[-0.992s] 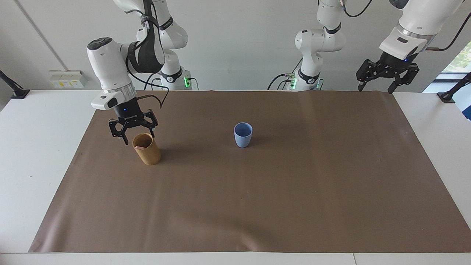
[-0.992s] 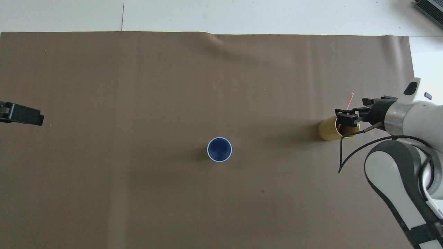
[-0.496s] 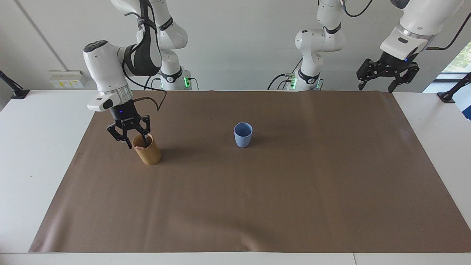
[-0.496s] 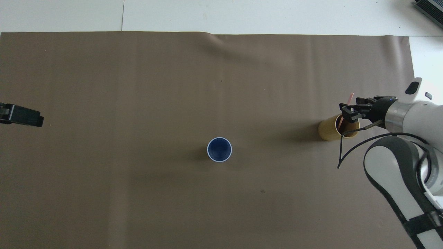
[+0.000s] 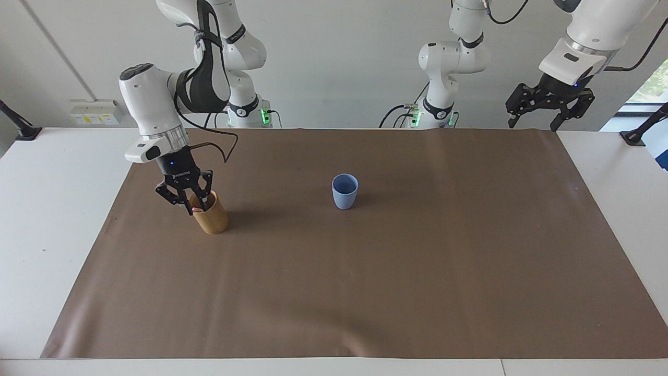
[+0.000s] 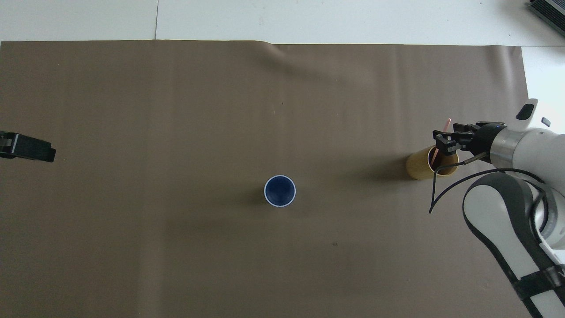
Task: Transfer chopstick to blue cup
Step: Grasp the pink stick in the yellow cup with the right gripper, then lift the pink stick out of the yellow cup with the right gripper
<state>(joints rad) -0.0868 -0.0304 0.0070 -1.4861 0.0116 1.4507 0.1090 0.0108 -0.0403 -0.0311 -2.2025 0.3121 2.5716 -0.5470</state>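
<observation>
The right gripper [image 5: 194,208] is down at the mouth of the tan wooden cup [image 5: 211,219], which stands on the brown mat [image 5: 365,292] toward the right arm's end of the table [image 5: 52,219]. Its fingertips are above the cup's rim, and they have drawn close together around the chopstick [image 6: 446,125]. Whether or not they are pinching the stick is too small a detail to make out with certainty.

The chopstick stands in the wooden cup, leaning. In the overhead view its thin pink upper end sticks out past the gripper's fingers [image 6: 442,137], and a short stretch of it shows inside the cup's mouth just under them. The part between is covered by the gripper, and the lower end is hidden inside the cup. In the facing view only a small pink trace shows at the rim between the fingertips.

The blue cup [image 5: 345,191] stands upright near the middle of the mat, well apart from the wooden cup and the right gripper, toward the left arm's end from them.

The left gripper [image 5: 536,121] waits raised over the middle of the mat's edge at its own end, its fingers spread wide and holding nothing. In the overhead view only its dark tip [image 6: 27,148] shows at the frame's edge; the rest is cut off.
</observation>
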